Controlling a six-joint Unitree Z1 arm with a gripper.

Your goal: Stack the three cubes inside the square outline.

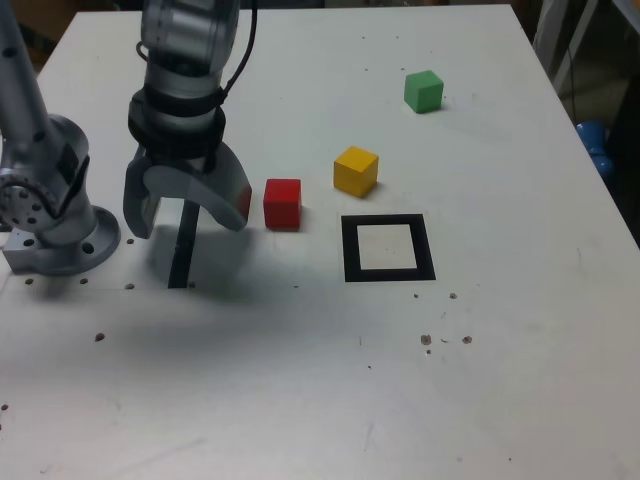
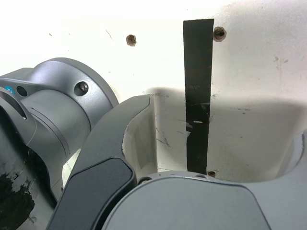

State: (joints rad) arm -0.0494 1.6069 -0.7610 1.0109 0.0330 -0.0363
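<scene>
1. The gripper (image 1: 185, 212) is hanging over the white desk (image 1: 300, 400) with its fingers (image 1: 140, 205) spread wide, gripping nothing.
2. A straight black strip (image 1: 181, 250) is lying on the desk right under the gripper; the wrist view is showing it (image 2: 197, 96) running between the fingers.
3. The red cube (image 1: 282, 203) is sitting just beside the gripper, on the exterior view's right.
4. The yellow cube (image 1: 356, 170) is resting near the red one, just behind the square outline (image 1: 388, 249).
5. The green cube (image 1: 423, 90) is sitting well apart, farther back.
6. The outline is lying empty, with nothing blocking it.
7. The arm's base (image 1: 55, 220) is standing at the exterior view's left.
</scene>
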